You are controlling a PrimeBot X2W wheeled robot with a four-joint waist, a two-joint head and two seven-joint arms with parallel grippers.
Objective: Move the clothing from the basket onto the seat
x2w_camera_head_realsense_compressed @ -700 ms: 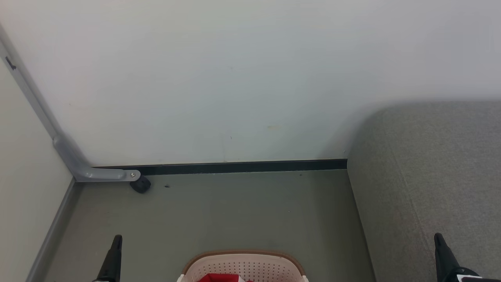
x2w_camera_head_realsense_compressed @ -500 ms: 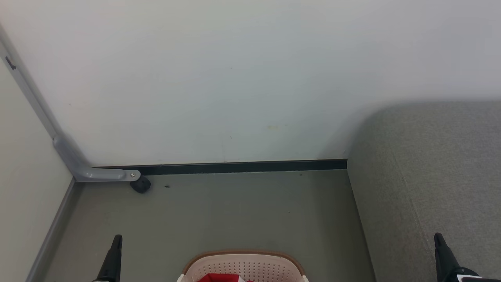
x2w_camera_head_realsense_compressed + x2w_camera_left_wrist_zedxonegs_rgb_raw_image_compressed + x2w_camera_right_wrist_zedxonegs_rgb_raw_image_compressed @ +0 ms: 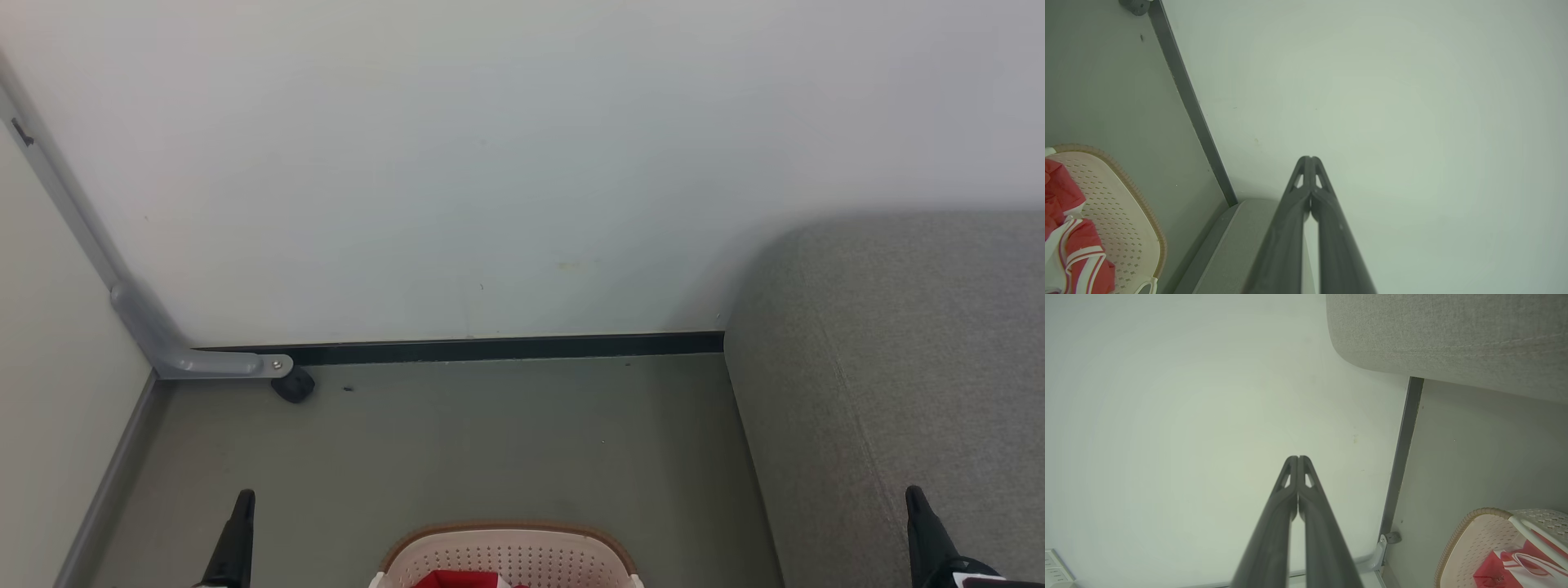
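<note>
Left hand (image 3: 1310, 157), right hand (image 3: 1297, 457) closed — clothing (image 3: 1063, 192) in basket (image 3: 1124, 222)

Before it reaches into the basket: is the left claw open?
No, in the left wrist view the left claw is shut, its two dark tips touching.

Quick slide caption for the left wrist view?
Left tool shut, aimed at the wall; basket of red clothing at lower left.

— What sort of place was it?
— A plain, home-like room. A grey upholstered seat (image 3: 914, 367) stood against a bare pale wall (image 3: 490, 163), and a laundry basket (image 3: 506, 551) of red clothing (image 3: 453, 580) sat on a smooth grey-green floor (image 3: 490, 441) edged by dark skirting (image 3: 506, 349).
</note>
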